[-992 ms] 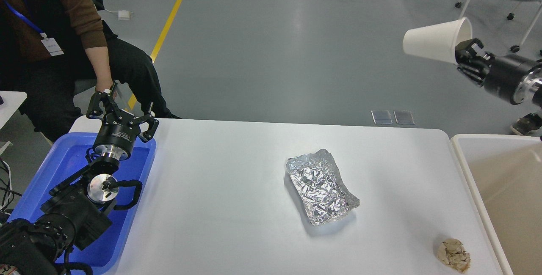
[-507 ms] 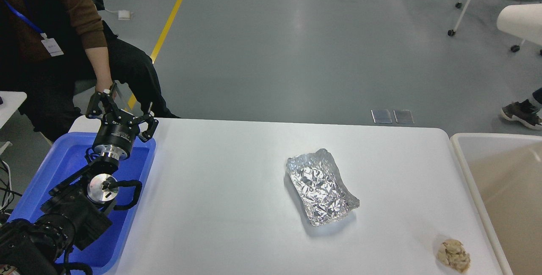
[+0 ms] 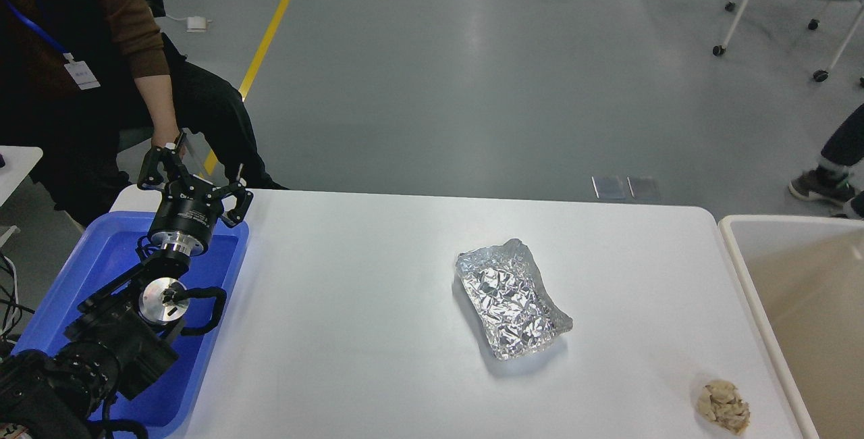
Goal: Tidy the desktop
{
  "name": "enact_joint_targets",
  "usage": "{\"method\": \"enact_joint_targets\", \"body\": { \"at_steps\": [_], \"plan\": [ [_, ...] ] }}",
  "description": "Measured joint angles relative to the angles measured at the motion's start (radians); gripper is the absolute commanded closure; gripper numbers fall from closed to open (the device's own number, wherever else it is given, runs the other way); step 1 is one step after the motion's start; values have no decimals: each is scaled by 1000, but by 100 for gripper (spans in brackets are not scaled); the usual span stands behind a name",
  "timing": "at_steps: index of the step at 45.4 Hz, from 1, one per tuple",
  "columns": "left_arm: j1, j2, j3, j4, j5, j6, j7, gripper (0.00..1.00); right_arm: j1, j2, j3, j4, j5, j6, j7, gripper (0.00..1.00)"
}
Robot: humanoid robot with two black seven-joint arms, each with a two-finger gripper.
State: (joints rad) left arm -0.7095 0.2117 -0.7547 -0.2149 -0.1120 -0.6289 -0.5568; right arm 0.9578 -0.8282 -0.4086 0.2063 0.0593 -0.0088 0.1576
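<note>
Left arm is coming in from lower-left corner, bulky black links w/ cabling near the edge, then a silver wrist joint, then a second silver collar below the gripper body. Forearm is angling up and away from the head cam. Left gripper (image 3: 194, 170) is sitting at the arm's far end, pointing up/away, fingers (image 3: 156, 163) spread wide apart, nothing between them. Right arm and right gripper aren't showing anywhere in view.
</note>
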Motion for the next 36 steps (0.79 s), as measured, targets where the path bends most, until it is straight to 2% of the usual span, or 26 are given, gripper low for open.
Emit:
{"method": "enact_joint_targets", "body": {
  "at_steps": [8, 14, 36],
  "plan": [
    [0, 0, 0, 0, 0, 0, 0, 0, -96, 60, 36, -87, 4, -8, -93, 100],
    [0, 0, 0, 0, 0, 0, 0, 0, -155, 120, 46, -113, 5, -10, -120, 100],
    [0, 0, 0, 0, 0, 0, 0, 0, -311, 350, 94, -186, -3, -32, -152, 100]
  ]
}}
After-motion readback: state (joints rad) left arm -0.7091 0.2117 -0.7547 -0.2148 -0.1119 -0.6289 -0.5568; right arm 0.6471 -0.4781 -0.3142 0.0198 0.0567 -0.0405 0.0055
